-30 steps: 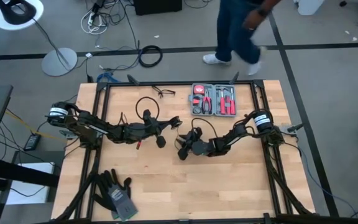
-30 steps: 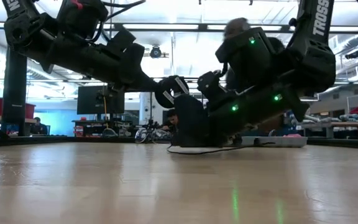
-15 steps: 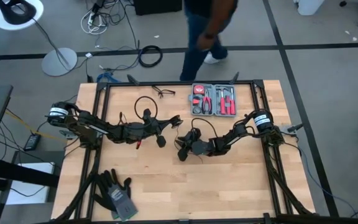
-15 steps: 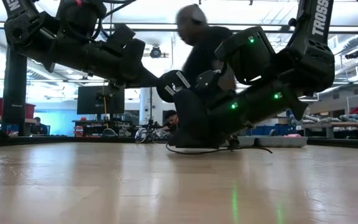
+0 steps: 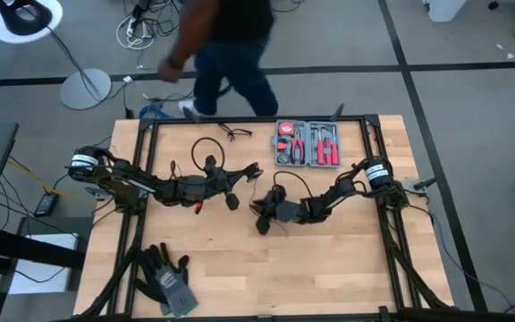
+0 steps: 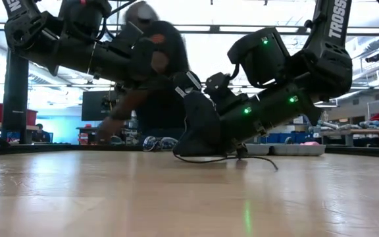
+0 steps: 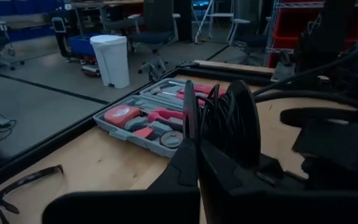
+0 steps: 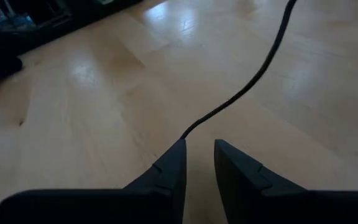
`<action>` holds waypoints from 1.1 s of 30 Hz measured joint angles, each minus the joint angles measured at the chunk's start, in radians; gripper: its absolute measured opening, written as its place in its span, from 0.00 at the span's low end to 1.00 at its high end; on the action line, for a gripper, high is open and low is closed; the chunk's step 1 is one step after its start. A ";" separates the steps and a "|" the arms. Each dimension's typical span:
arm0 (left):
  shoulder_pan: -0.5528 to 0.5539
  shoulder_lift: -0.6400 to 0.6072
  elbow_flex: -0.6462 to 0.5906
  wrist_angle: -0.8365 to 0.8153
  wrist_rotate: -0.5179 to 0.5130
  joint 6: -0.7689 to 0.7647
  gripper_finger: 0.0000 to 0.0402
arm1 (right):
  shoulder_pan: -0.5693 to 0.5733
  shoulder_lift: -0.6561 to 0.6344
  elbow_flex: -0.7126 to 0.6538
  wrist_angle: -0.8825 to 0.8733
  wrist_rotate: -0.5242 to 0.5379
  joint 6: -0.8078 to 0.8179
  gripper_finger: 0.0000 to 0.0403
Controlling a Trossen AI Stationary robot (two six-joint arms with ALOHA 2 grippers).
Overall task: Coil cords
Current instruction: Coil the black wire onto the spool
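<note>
Claw on our right arm [image 8: 197,158] sits low on the tabletop [image 5: 329,259] mid-scene, fingers slightly apart astride the thin cord [image 8: 253,78], while our left claw [image 7: 194,155], pressed together, holds several wound loops, so coiling looks partly done.

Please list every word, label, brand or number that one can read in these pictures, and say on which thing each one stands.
"TROSS", cut off by the picture's edge: white letters on the upright arm link at the top right of the low view.
Letters on the arm link at the top left of the low view: cut off, not readable.
Tool case, tape measure: any print is too small or blurred to read.
No other text can be read.
</note>
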 joint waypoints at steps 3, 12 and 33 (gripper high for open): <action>0.000 0.000 0.000 0.013 0.000 0.000 0.00 | -0.010 0.001 0.010 -0.002 -0.009 0.001 0.20; 0.000 0.000 0.000 0.005 0.000 0.024 0.00 | -0.029 0.002 0.018 0.000 -0.118 -0.047 0.20; 0.000 0.000 0.000 0.063 0.027 0.028 0.00 | -0.063 -0.006 0.015 0.023 -0.145 -0.076 0.20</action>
